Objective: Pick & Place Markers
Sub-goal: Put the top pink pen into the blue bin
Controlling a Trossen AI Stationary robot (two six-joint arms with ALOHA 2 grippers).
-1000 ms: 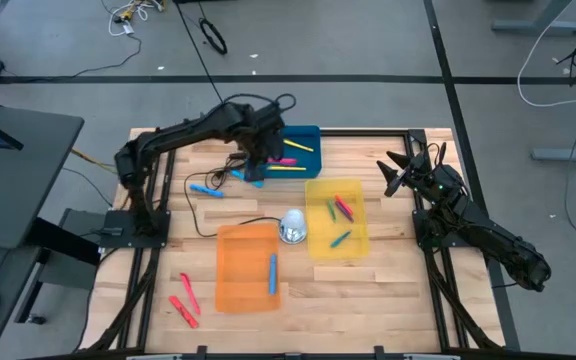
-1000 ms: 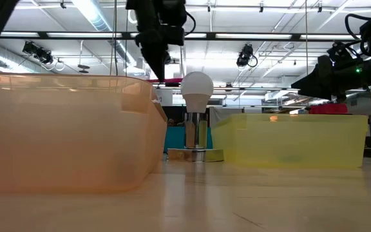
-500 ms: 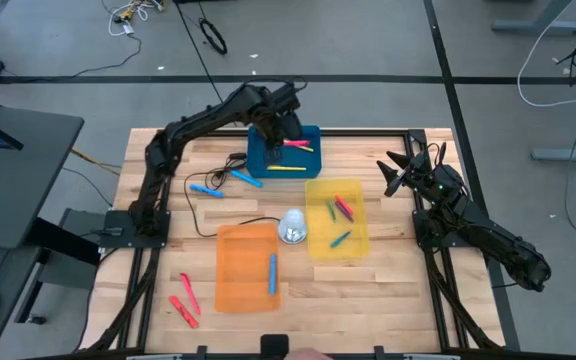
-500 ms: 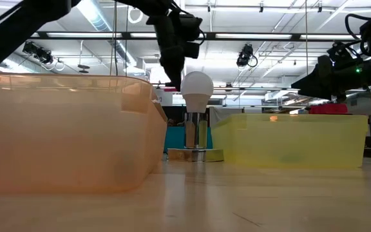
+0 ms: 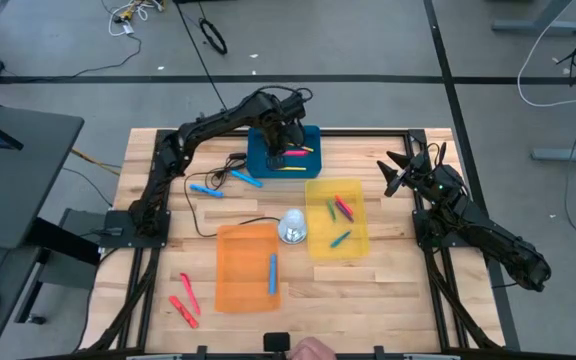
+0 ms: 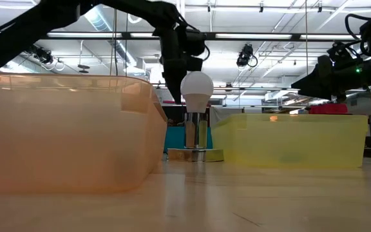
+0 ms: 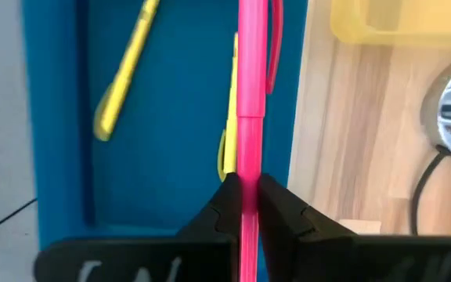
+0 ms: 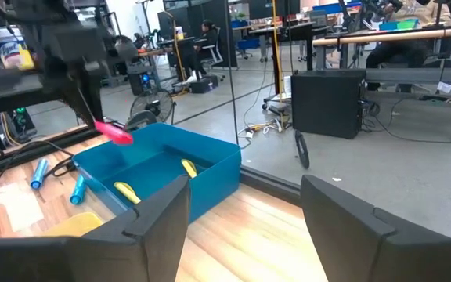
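My left gripper [image 5: 281, 148] hangs over the blue tray [image 5: 308, 133] at the table's far side, shut on a pink marker [image 7: 250, 94]. Below it in the tray lie two yellow markers [image 7: 125, 74]. More markers lie in the yellow tray [image 5: 358, 240], in the orange tray [image 5: 238, 270] and loose on the table: light blue ones [image 5: 208, 189] and red ones [image 5: 186, 300]. My right gripper [image 5: 392, 172] waits open at the table's right side, with nothing between its fingers. My left gripper pinches the pink marker's barrel [image 7: 248, 184] between its two fingers [image 7: 280, 207]. The fingers come from above, pointing down, and lie across the marker. The marker sticks out sideways past the fingers, slanting slightly, lifted clear above the blue tray's floor.
A white bulb on a shiny base [image 5: 292, 227] stands between the orange and yellow trays, with a black cable [image 5: 218, 215] running off to the left. The wooden table's near part [image 5: 368, 290] holds the orange tray and the red markers.
My left gripper has carried the pink marker toward the table's right edge and down. It started over the blue tray's left rim and now hangs over the tray's middle. It has stayed shut on the marker.
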